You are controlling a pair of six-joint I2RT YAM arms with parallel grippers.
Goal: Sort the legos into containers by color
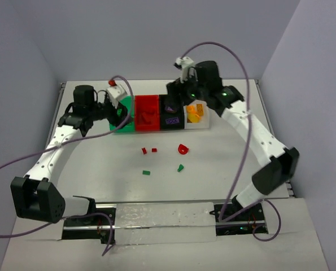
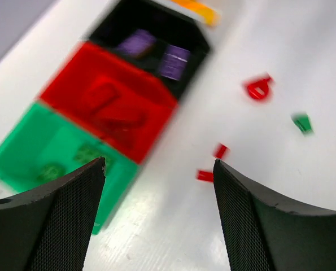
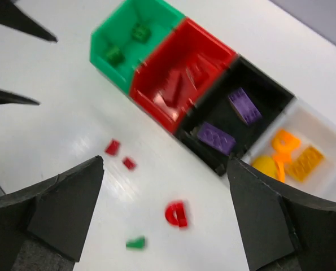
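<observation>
Picking the five loose legos off the table (image 1: 100, 169) looks like the step in hand, and it pays to work from the near side. Closest to the bases lie a green brick (image 1: 146, 173) and, a little to its right, a green wedge (image 1: 180, 167). Beyond them sit a red pair (image 1: 144, 151), just beside each other, and a red arch (image 1: 183, 149) well apart to their right. Farther back the bins stand joined in a row: green bin (image 3: 105, 59), red bin (image 3: 148, 101), black bin (image 3: 269, 90) with purple plates (image 3: 216, 138), and white bin (image 3: 317, 127) with orange pieces (image 3: 306, 164). Above that row hang the left gripper (image 2: 159, 162), near the green end, and the right gripper (image 3: 165, 162), near the black and white end, each with jaws spread wide and nothing between them. I would send the left arm to the green brick and the right to the wedge or arch, so the arms do not cross. Come straight down with the fingers astride one piece only. At the red pair, turn the wrist so the neighbour is not nudged. The arch, being rounded, will likely slip unless pinched across its flat faces.
</observation>
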